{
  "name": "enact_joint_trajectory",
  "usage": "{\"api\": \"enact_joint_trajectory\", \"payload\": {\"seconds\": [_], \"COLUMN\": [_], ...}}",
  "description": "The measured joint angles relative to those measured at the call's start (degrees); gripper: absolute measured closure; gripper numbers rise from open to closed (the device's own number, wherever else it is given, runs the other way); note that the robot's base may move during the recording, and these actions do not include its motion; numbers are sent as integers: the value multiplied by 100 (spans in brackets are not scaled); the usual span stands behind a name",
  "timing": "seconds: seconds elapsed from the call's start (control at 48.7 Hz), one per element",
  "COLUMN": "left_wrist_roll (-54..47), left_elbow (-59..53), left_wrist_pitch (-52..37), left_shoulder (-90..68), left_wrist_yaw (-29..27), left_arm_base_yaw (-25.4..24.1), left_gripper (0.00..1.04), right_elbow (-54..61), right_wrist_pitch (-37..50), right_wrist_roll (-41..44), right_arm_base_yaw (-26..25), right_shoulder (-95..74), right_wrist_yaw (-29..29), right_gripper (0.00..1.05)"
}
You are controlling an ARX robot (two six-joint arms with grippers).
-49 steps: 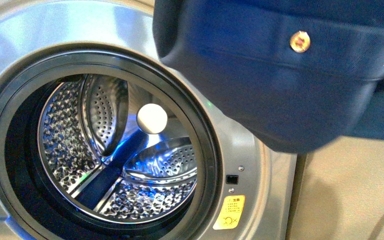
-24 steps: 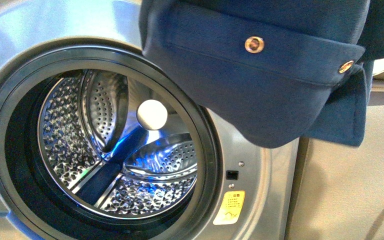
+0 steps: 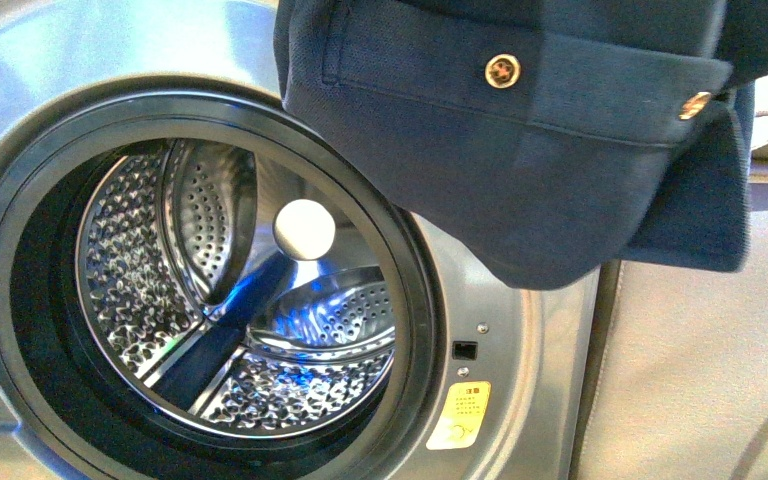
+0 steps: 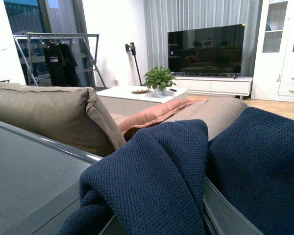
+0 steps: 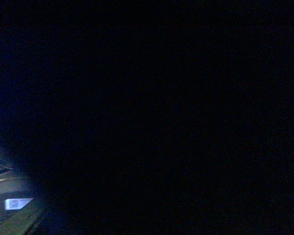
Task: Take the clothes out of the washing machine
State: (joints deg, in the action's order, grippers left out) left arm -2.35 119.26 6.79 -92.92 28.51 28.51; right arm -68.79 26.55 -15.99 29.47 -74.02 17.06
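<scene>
The clothes (image 3: 520,170), a dark navy garment with brass snap buttons, hang in the upper right of the front view, outside and above the washing machine's open porthole. The washing machine (image 3: 520,380) is grey metallic, with its perforated steel drum (image 3: 230,290) showing a white round object inside. In the left wrist view the navy fabric (image 4: 157,181) is bunched over my left gripper, which is shut on it; the jaws themselves are hidden by cloth. The right wrist view is dark, so my right gripper's state cannot be told.
An orange-yellow sticker (image 3: 460,415) sits on the machine's front, right of the door ring. A beige panel (image 3: 700,380) stands right of the machine. The left wrist view shows a tan sofa (image 4: 44,115), a white coffee table (image 4: 137,95) and a television (image 4: 206,49).
The garment has shifted left and slightly up in the front view. The drum looks unchanged.
</scene>
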Motion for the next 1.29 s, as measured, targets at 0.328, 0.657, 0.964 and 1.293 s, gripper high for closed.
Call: {"api": "enact_joint_trajectory", "payload": {"seconds": [0.328,0.657,0.964,1.293], "left_wrist_roll": [-2,2,2,4], "left_elbow": [0,0,28,35], "left_wrist_pitch": [0,0,-2,-2], "left_shoulder": [0,0,2,2], "left_wrist_yaw": [-4,-7,-4,-2], "left_arm_base_yaw": [0,0,0,0], "left_gripper": [94,87,44,7], "right_elbow": [-269,-369,-363,-11], "right_wrist_pitch": [-367,-149,313,608], "right_wrist_roll": [756,855,562,157], "right_arm_base_yaw": [245,184,-247,-1189], "right_shoulder": [-258,-446,-426,249], "right_wrist_yaw": [-981,-1659,-1996,-1851], "right_gripper": [8,41,81,97]}}
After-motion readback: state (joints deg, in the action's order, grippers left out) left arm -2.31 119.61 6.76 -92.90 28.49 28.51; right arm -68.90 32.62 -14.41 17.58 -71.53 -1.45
